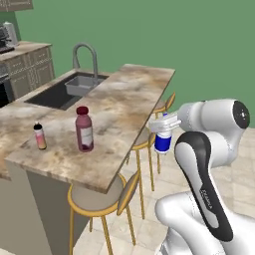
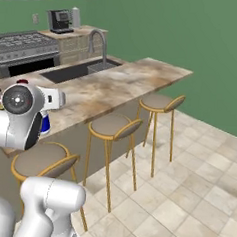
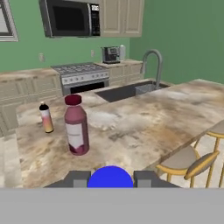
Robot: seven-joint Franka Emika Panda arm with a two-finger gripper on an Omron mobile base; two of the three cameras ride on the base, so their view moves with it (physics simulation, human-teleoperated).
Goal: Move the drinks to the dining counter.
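Observation:
My gripper (image 1: 164,128) is shut on the small white-and-blue bottle (image 1: 163,141), held upright in the air beside the dining counter (image 1: 130,94), above the stools. In the hand view the bottle's blue top (image 3: 110,177) sits between my fingertips (image 3: 77,179). Two other drinks stand on the counter's near end: the larger dark maroon bottle (image 1: 84,129) (image 3: 76,126) and, left of it, the slim pink bottle with a black cap (image 1: 40,136) (image 3: 46,117). In the right base view the blue bottle (image 2: 45,123) shows just below my hand.
A sink (image 1: 64,92) with a tall faucet (image 1: 85,55) is set into the slab's far part. Gold-framed stools (image 1: 99,196) (image 2: 112,125) line the overhang. A stove (image 3: 81,74), microwave (image 3: 70,17) and coffee machine (image 2: 61,20) stand along the back wall.

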